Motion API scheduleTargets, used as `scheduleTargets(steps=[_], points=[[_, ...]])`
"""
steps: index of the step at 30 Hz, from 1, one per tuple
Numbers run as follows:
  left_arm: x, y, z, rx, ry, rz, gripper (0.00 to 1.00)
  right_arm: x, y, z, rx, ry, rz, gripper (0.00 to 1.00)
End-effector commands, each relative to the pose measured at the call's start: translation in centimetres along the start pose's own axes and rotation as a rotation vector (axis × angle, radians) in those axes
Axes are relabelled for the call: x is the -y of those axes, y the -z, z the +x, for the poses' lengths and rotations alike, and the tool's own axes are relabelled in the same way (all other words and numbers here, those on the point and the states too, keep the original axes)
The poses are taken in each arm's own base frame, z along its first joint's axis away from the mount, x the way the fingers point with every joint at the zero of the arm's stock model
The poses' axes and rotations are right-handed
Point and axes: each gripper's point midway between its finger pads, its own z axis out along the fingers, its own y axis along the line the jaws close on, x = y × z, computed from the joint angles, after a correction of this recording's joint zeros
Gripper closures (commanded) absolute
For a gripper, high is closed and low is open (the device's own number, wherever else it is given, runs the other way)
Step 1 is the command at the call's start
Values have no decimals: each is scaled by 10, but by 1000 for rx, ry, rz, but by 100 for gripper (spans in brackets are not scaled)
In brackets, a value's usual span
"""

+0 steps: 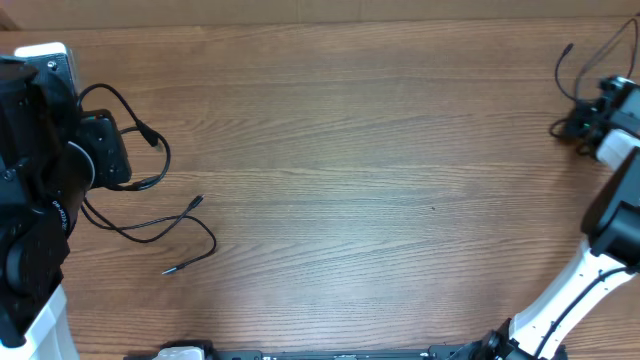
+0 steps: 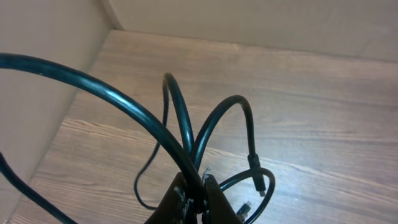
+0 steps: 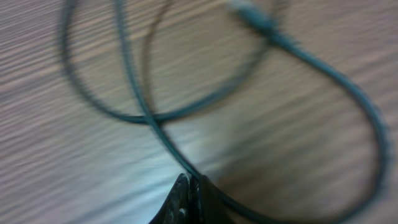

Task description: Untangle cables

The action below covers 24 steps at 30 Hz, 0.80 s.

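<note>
Overhead, wood-grain table [image 1: 350,150], beige wall [image 2: 249,25], left fingers [image 2: 175,204] pinching black cables [image 2: 251,134], right fingers [image 3: 177,204] clamped on one.

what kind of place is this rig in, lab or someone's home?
Probably a robot test bench, not a home. A bare wood-grain table with plain beige walls close round it, a left arm and right arm at its sides, and thin black cables as the workpiece.
</note>
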Motion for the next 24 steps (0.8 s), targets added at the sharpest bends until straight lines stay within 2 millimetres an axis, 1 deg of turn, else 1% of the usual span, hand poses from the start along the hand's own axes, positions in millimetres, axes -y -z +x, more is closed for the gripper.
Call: scheduleTargets(steps=[1, 4, 7, 13, 17, 21, 24], points=[[-9, 3, -8, 39, 32, -49, 96, 32, -2, 1, 29, -41, -12, 96], [-9, 3, -12, 57, 47, -46, 96, 42, 2, -11, 70, -53, -35, 96], [-7, 3, -13, 62, 48, -39, 96, 42, 3, -19, 85, -50, -36, 96], [-7, 3, -12, 56, 46, -36, 96, 16, 0, -24, 92, -18, -67, 96], [-7, 3, -10, 48, 43, -37, 96, 3, -2, -15, 51, -40, -83, 96], [-7, 3, -9, 45, 40, -37, 96, 3, -2, 1, -20, -61, -70, 96], [-7, 3, -9, 45, 40, -38, 96, 2, 7, 3, -52, -76, -71, 96]])
